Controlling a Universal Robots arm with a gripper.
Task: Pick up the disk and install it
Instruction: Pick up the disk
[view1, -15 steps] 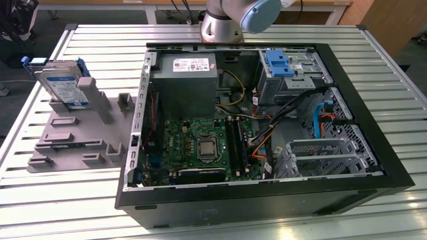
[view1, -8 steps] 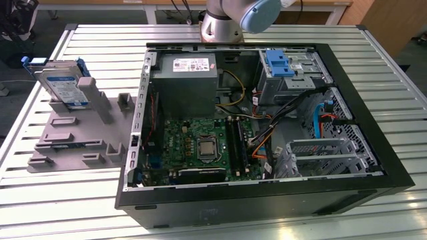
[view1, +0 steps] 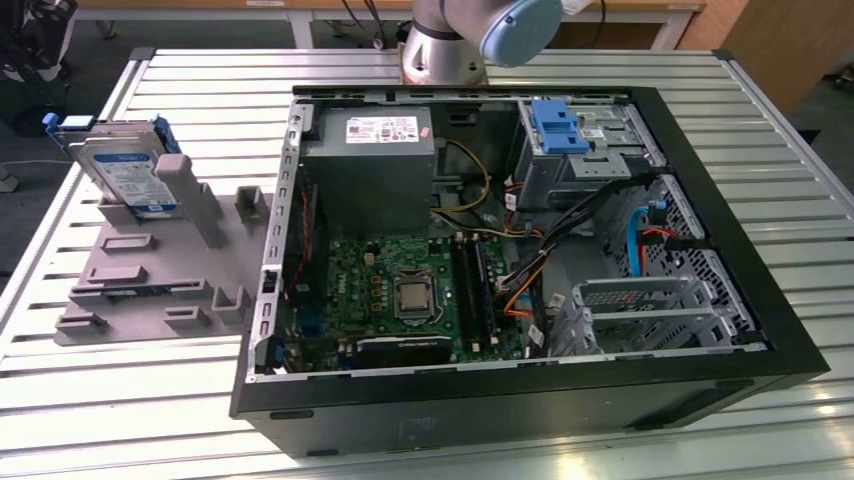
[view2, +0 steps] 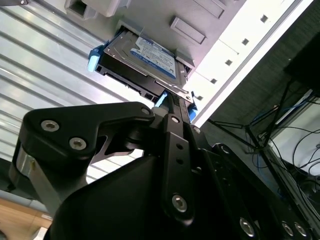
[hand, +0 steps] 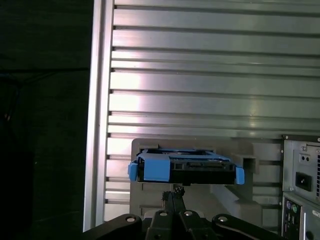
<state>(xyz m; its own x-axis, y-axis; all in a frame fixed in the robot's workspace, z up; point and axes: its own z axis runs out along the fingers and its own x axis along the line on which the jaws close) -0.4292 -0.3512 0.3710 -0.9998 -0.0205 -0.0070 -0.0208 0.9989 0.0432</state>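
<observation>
The disk (view1: 124, 170), a silver drive with a white-and-blue label in a blue carrier frame, leans upright in a grey holder (view1: 150, 268) on the table, at the exterior view's left. In the second wrist view the disk (view2: 150, 56) lies beyond the black gripper (view2: 172, 102), label side showing. The first wrist view catches the disk (hand: 182, 169) edge-on, just past the gripper (hand: 173, 193). The fingers come together at their tips with nothing between them, and a gap remains between them and the disk.
An open black computer case (view1: 747, 300) takes up the middle of the slatted metal table (view1: 160, 400). Inside are a grey power supply (view1: 371, 160), a green board (view1: 400, 290), a blue latch piece (view1: 554, 125) and a metal drive cage (view1: 647, 310). An arm joint (view1: 467, 35) stands behind the case.
</observation>
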